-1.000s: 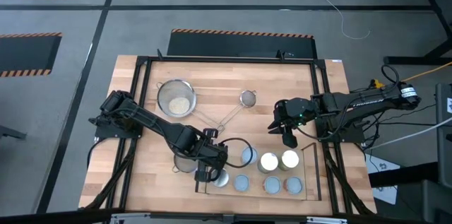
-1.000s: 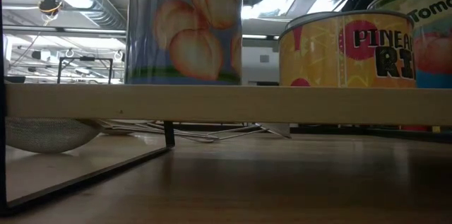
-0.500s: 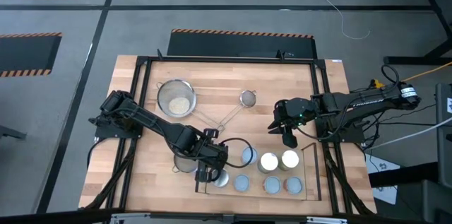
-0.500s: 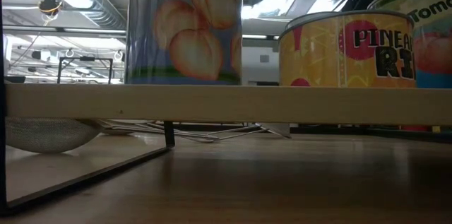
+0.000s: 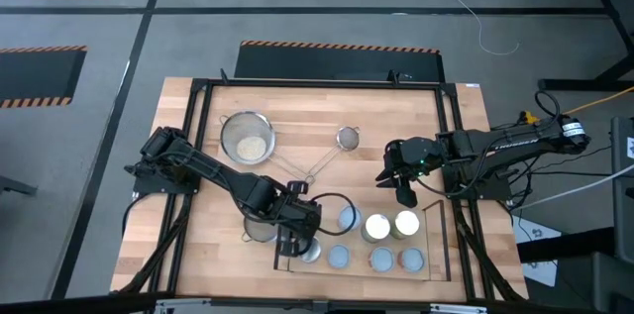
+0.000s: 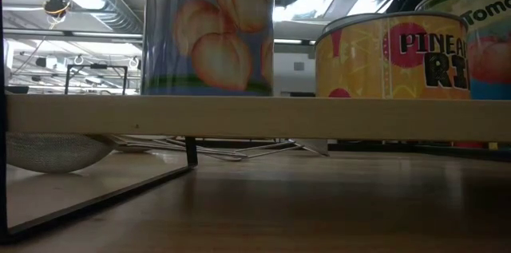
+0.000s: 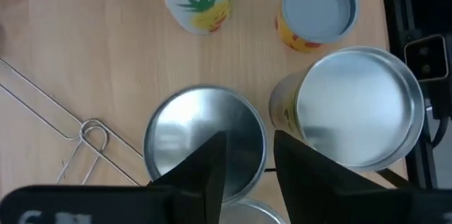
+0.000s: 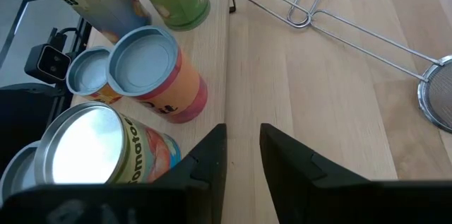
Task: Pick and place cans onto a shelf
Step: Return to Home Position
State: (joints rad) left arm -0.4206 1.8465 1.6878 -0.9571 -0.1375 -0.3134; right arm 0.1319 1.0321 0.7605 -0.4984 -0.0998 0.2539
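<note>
Several cans stand upright on the light-wood shelf (image 5: pixel 436 255) near the table's front edge; some have shiny white tops (image 5: pixel 376 226), the others blue-grey ones (image 5: pixel 339 255). The low view shows a peach can (image 6: pixel 209 29) and a pineapple can (image 6: pixel 391 53) on the board (image 6: pixel 255 117). My left gripper (image 5: pixel 294 242) (image 7: pixel 248 143) hovers over the shelf's left end, fingers a narrow gap apart above the rim of a shiny-topped can (image 7: pixel 191 136); whether it touches the can I cannot tell. My right gripper (image 5: pixel 403 195) (image 8: pixel 244 133) hangs just beyond the shelf's far edge, fingers slightly apart and empty.
A large mesh strainer (image 5: pixel 248 138) and a small one (image 5: pixel 348 137) lie on the far half of the table, their wire handles (image 8: pixel 318 12) reaching toward the shelf. A round steel thing (image 5: pixel 260 227) lies partly under my left arm. The black table frame (image 5: pixel 451 156) borders the sides.
</note>
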